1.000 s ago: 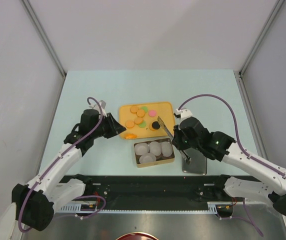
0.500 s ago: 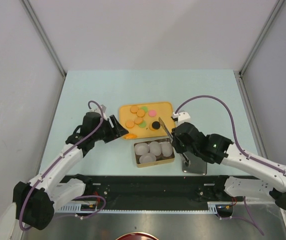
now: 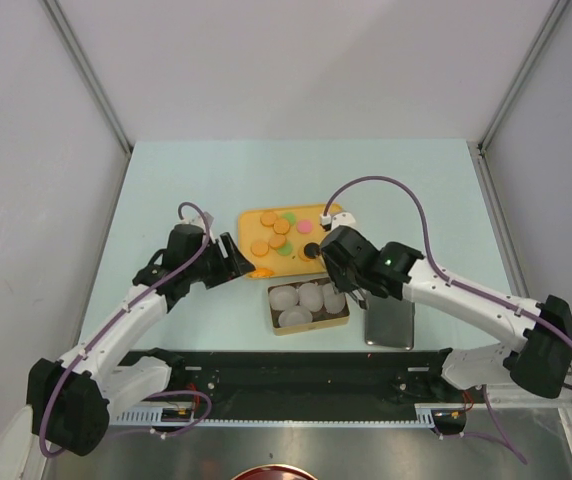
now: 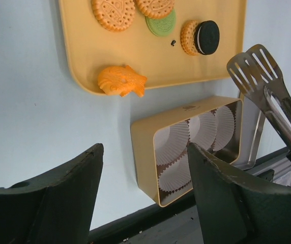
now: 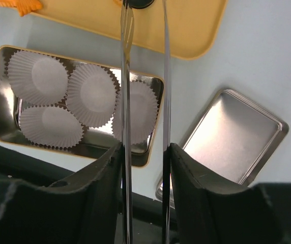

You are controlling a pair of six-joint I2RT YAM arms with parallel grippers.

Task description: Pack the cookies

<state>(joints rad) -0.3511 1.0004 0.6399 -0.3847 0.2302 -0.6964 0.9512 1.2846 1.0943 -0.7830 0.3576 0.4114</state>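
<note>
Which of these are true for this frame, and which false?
1. The right gripper holds tongs. True.
2. The tin has cookies in it. False: it holds only four empty paper cups.
3. The left gripper grips the orange fish. False: it is open and empty, and the fish lies at a corner of the tray.
4. The lid lies on the table beside the tin. True.
5. The black cookie is on the tray. True.
</note>
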